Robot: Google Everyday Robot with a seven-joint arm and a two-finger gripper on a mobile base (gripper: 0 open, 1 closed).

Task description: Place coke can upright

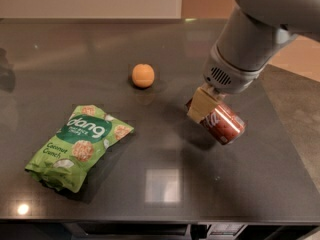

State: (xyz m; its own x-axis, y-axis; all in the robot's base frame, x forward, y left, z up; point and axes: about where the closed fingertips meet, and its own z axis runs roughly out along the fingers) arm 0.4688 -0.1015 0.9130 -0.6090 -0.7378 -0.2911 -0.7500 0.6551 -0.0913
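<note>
The coke can is red with white lettering and a silver end. It lies tilted on its side at the right of the dark table, its silver end facing front right. My gripper comes down from the upper right and is shut on the can's upper end. One cream finger shows on the can's left side; the other is hidden behind the can. The can seems to be held just above the table, with a shadow under it.
An orange sits at the table's middle back, left of the gripper. A green snack bag lies at the front left. The table's right edge runs close to the can, and the front edge is at the bottom.
</note>
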